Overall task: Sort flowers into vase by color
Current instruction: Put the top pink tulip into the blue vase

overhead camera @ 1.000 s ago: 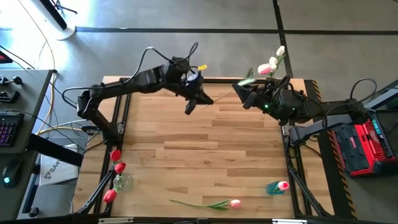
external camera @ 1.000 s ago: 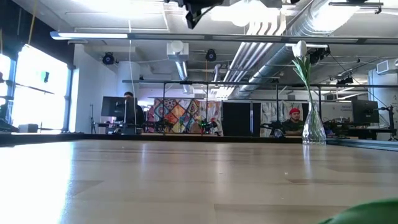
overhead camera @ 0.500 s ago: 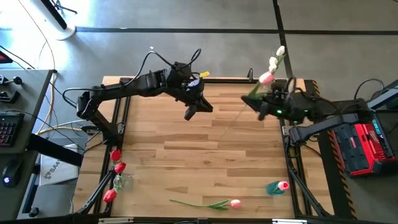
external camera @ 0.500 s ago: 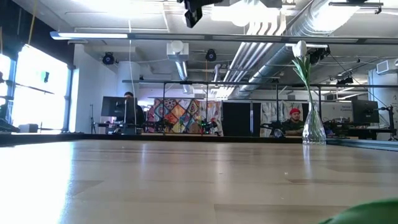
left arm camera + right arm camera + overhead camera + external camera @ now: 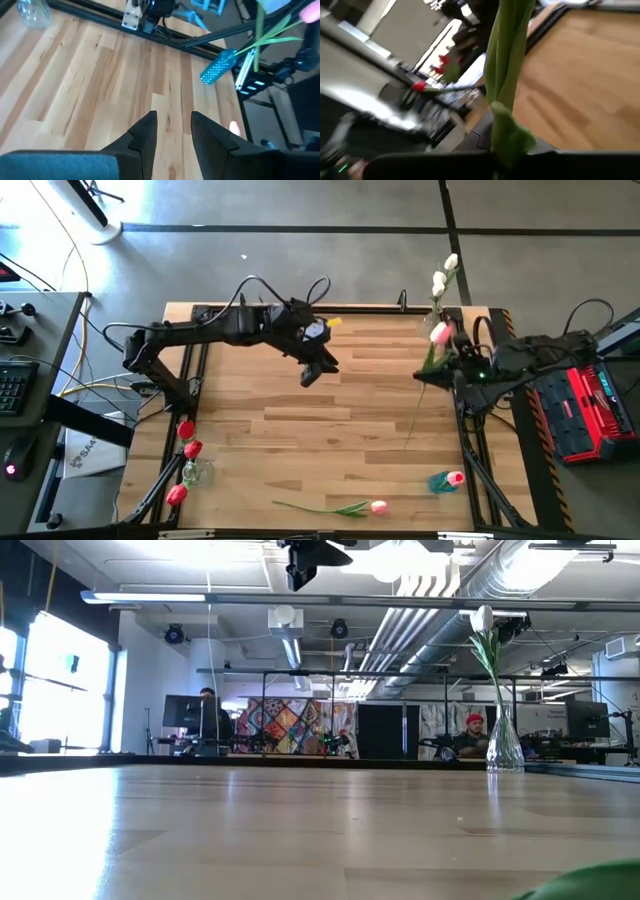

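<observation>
One pink tulip (image 5: pixel 438 333) clamped in right gripper (image 5: pixel 447 372) jaws at table's (image 5: pixel 300 440) right edge — left gripper (image 5: pixel 309 373) jaws apart, mid-table.

Pink tulip (image 5: pixel 438 334) hangs at right edge; another (image 5: pixel 377 506) lies flat.

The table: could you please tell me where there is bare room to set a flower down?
The table's middle is bare, between the left tool and the lying pink tulip. Crowded: the red tulips, the blue vase, and the right edge, where the right tool holds a pink tulip.
</observation>
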Robot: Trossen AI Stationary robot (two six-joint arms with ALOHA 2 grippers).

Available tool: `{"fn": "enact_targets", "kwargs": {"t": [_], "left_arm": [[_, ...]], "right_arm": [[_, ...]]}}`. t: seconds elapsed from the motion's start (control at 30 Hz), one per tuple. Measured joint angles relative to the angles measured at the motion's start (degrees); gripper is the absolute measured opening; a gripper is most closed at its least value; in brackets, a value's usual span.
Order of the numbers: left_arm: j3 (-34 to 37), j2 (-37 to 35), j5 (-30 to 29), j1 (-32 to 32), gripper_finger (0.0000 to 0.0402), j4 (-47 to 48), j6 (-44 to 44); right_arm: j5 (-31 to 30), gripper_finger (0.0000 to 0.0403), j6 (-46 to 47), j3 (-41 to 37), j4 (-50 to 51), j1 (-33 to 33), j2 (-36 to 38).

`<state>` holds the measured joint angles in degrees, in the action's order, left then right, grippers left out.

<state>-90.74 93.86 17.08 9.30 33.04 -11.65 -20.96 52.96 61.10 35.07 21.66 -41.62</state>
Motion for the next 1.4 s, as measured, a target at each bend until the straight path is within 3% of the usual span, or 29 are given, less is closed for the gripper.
{"fn": "enact_targets", "kwargs": {"t": [0.17, 0.37, 0.5, 0.63, 0.77, 0.97, 1.2, 1.4], "left_arm": [[-0.02, 0.7, -4.36, -2.24, 0.0108, -1.12, -1.89], [0.0, 2.36, -4.96, -3.31, 0.0108, -3.05, -4.34], [0.0, 3.34, -4.93, -3.52, 0.0108, -3.8, -4.72], [-0.04, 4.03, -6.16, -3.36, 0.0108, -3.53, -4.84], [-0.02, 4.45, -9.45, -3.01, 0.0108, -3.43, -4.77], [-0.02, 4.51, -9.77, -1.7, 0.0108, -3.19, -3.75], [-0.02, 4.51, -9.87, -0.02, 0.0108, -3.11, -3.68], [-0.02, 4.51, -9.8, 0.18, 0.0108, -3.09, -3.35]], "right_arm": [[2.61, 0.0, -2.23, 0.61, -6.5, 2.29, -0.2], [1.68, 0.0, -9.06, 11.45, -8.91, 5.83, -5.46], [0.43, 0.0, -14.11, 22.04, -0.13, 8.22, -11.08], [-6.31, 0.0, -13.89, 30.76, 14.58, 10.5, -16.46], [-10.87, 0.0, -8.22, 35.4, 30.99, 12.42, -20.76], [-17.61, 0.0, 4.77, 35.27, 45.51, 18.03, -21.45], [-25.07, 0.0, 15.87, 32.82, 52.49, 28.16, -18.09], [-22.6, 0.0, 19.52, 29.99, 54.82, 32.73, -17.5]]}}
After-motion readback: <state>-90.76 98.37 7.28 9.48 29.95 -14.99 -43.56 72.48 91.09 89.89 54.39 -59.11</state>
